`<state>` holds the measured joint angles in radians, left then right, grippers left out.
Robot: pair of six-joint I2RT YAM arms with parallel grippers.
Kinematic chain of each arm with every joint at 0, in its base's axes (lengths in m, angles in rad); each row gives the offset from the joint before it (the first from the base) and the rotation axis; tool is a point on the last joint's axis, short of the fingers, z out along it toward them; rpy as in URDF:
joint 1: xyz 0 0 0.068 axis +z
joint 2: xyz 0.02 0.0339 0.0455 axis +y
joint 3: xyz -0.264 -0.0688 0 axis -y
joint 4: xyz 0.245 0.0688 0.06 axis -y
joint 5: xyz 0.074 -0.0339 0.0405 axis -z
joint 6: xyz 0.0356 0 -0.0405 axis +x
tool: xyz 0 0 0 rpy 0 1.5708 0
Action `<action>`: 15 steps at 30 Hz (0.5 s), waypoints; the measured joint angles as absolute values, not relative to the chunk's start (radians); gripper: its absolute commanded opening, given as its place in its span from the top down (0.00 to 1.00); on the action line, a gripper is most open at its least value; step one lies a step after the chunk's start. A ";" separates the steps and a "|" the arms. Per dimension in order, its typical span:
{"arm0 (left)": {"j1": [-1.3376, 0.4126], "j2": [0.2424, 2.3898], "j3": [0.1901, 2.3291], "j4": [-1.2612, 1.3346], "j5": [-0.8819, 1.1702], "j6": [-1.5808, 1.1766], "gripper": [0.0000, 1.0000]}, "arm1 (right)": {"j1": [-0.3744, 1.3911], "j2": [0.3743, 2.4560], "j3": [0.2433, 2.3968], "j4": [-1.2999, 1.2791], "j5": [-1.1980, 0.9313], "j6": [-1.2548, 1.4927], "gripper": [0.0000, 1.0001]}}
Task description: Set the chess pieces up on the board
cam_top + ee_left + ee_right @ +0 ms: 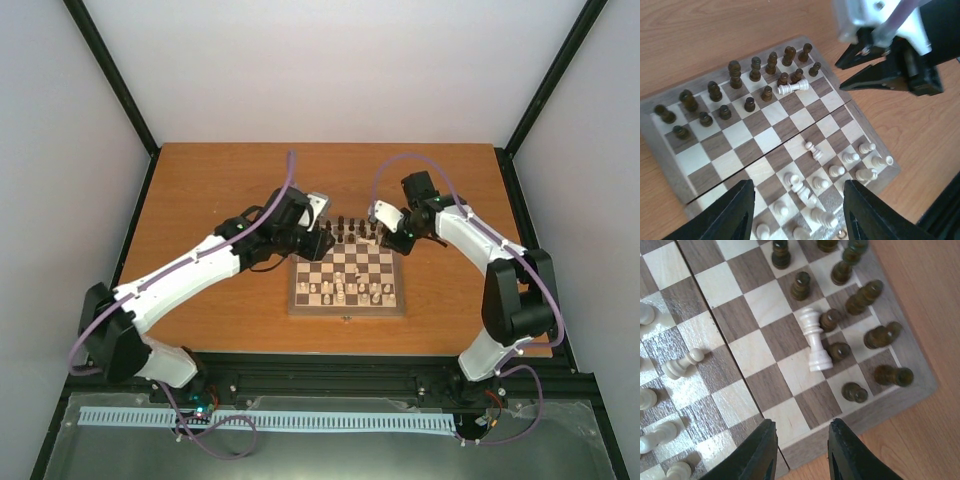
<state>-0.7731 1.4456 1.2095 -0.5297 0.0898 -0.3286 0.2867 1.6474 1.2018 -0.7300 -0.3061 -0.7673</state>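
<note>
From above: two arms reach over a table (200, 200) to the board (300, 300), which lies at its middle. The left gripper (327, 244) hangs at the board's far left corner and the right gripper (380, 238) at its far right corner. Dark pieces (350, 226) line the far edge and pale pieces (352, 292) crowd the near half. The jaw gaps cannot be judged from this height.

Left wrist: its two black fingers (730, 215) stand wide apart above the pale side, gripping nothing. Most dark pieces stand upright in two rough rows at the far side. One pale piece (792, 88) lies flat among them, touching a dark one. Several more pale pieces lie tipped on the near squares, while others stand. The right gripper shows at the upper right, above the board's corner, its jaws parted and empty.

Right wrist: its own fingers (760, 455) are spread and bare over the board's edge. The fallen pale piece lies across two squares just ahead, its base touching a dark piece. Dark pieces cluster at the right; pale ones sit at the left, one on its side.
</note>
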 measured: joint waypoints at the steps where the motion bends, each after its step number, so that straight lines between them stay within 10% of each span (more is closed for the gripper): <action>1: -0.771 1.424 1.222 -0.564 0.080 -0.330 0.46 | 0.299 1.652 1.201 -0.727 -0.297 -0.775 0.70; 15: -0.603 1.179 1.058 -0.698 -0.038 -0.268 0.40 | 0.438 1.762 1.231 -0.701 -0.142 -0.786 0.70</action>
<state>-0.6029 1.1793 1.0584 -0.6975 -0.0380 -0.2684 0.4377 1.7622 1.2308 -0.7006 -0.1417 -0.7860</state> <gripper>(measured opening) 0.603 0.296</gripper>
